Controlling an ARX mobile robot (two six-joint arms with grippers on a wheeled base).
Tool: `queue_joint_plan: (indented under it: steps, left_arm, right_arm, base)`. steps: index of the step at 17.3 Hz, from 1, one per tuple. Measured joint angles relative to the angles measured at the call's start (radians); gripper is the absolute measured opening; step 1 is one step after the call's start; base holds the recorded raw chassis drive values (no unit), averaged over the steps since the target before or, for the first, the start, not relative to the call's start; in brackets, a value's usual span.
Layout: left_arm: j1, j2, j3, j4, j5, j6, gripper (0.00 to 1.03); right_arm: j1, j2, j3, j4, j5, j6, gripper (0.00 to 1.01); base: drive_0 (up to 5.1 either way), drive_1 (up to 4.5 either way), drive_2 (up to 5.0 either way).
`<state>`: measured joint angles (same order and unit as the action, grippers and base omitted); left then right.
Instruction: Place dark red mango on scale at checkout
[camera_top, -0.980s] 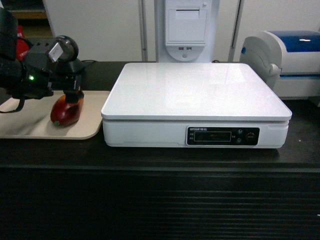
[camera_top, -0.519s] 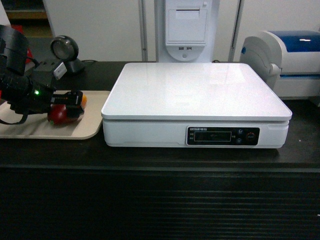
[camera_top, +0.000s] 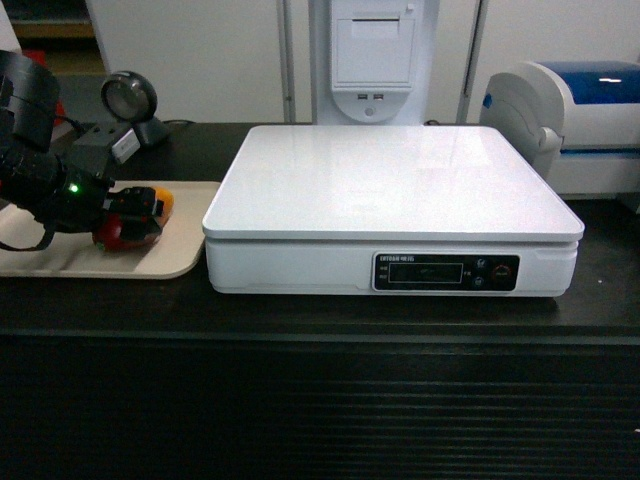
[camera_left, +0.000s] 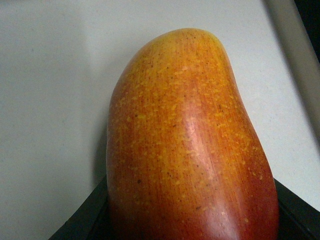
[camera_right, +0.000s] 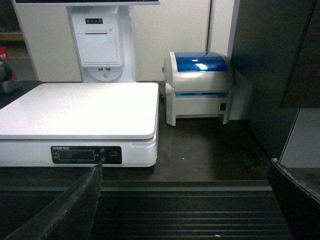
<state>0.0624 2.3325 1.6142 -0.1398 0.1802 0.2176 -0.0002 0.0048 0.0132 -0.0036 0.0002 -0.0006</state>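
Observation:
The dark red mango (camera_top: 125, 232) lies on a beige tray (camera_top: 60, 262) at the left end of the checkout (camera_top: 320, 400), left of the scale (camera_top: 390, 180). My left gripper (camera_top: 135, 208) reaches in from the left with a black finger on each side of the fruit. In the left wrist view the mango (camera_left: 185, 150) fills the space between the jaws of the left gripper (camera_left: 190, 220), its orange-yellow end pointing away. My right gripper (camera_right: 185, 167) stands open and empty in front of the counter's ribbed front, below and right of the scale (camera_right: 80, 107); the head view does not show it.
A white-and-blue machine (camera_top: 580, 120) stands right of the scale. A white printer column (camera_top: 372, 60) rises behind it. A round black scanner (camera_top: 130, 100) sits behind the tray. A dark panel (camera_right: 270, 75) bounds the right side.
My left gripper has come down from above the mango and now sits level around it. The mango has turned slightly, its orange end now showing to the right. The scale has not moved.

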Motion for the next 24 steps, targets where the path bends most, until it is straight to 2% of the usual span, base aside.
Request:
queue_joint_plan:
  steps: [3, 5, 7, 8, 10, 11, 13, 17, 21, 24]
  left_arm:
    - [-0.003, -0.113, -0.096, 0.031, 0.027, -0.009, 0.61]
    - [-0.019, -0.237, -0.15, 0.066, 0.051, -0.043, 0.61]
    - [-0.062, -0.37, -0.197, 0.094, 0.078, -0.086, 0.61]
    - [-0.096, -0.428, -0.212, 0.106, 0.083, -0.117, 0.61]
    - [-0.172, -0.484, -0.217, 0.134, 0.097, -0.219, 0.61]
    - [-0.216, -0.488, -0.216, 0.134, 0.077, -0.264, 0.61]
    - [-0.298, -0.458, -0.187, 0.115, 0.028, -0.311, 0.61]
    - [-0.443, -0.346, -0.066, 0.072, -0.028, -0.406, 0.6]
    - [-0.525, -0.209, 0.081, -0.01, -0.077, -0.493, 0.6]
    - [-0.528, -0.1, 0.222, -0.102, -0.123, -0.596, 0.6]
  right_arm:
    - [0.0, 0.0, 0.0, 0.0, 0.0, 0.0, 0.98]
    - [0.0, 0.0, 0.0, 0.0, 0.0, 0.0, 0.98]
    - [0.0, 0.0, 0.0, 0.0, 0.0, 0.0, 0.98]
    - [0.0, 0.0, 0.0, 0.0, 0.0, 0.0, 0.98]
    - [0.0, 0.0, 0.0, 0.0, 0.0, 0.0, 0.98]
    - [0.0, 0.0, 0.0, 0.0, 0.0, 0.0, 0.98]
    - [0.0, 0.0, 0.0, 0.0, 0.0, 0.0, 0.98]
    - [0.0, 0.0, 0.0, 0.0, 0.0, 0.0, 0.98]
    - [0.0, 0.0, 0.0, 0.0, 0.0, 0.0, 0.98]
    - [0.0, 0.0, 0.0, 0.0, 0.0, 0.0, 0.98]
  base:
    - [0.0, 0.0, 0.0]
    - [0.0, 0.0, 0.0]
    - [0.0, 0.0, 0.0]
    - [0.0, 0.0, 0.0]
    - [0.0, 0.0, 0.0]
    - [0.0, 0.0, 0.0]
    - [0.0, 0.0, 0.0]
    - [0.0, 0.0, 0.0]
    - [0.0, 0.0, 0.0]
    - [0.0, 0.0, 0.0]
